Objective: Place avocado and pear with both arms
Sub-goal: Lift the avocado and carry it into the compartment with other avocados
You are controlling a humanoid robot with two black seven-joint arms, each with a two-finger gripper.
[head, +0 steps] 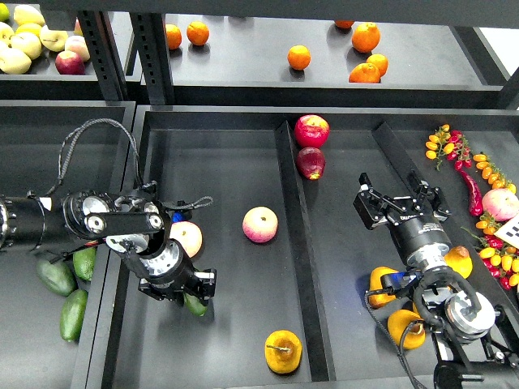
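Note:
My left gripper is shut on a dark green avocado, whose end pokes out below the fingers, over the left compartment of the black tray. A yellow-orange pear with a thin stem lies at the front of that same compartment, to the right of and nearer than the gripper. My right gripper is open and empty above the tray's right compartment. Several more pears lie beside my right wrist, partly hidden by it.
Two pink-yellow apples lie near my left gripper. Two red apples sit at the back by the divider. Loose avocados lie in the left bin. Oranges are on the upper shelf, cherry tomatoes at right.

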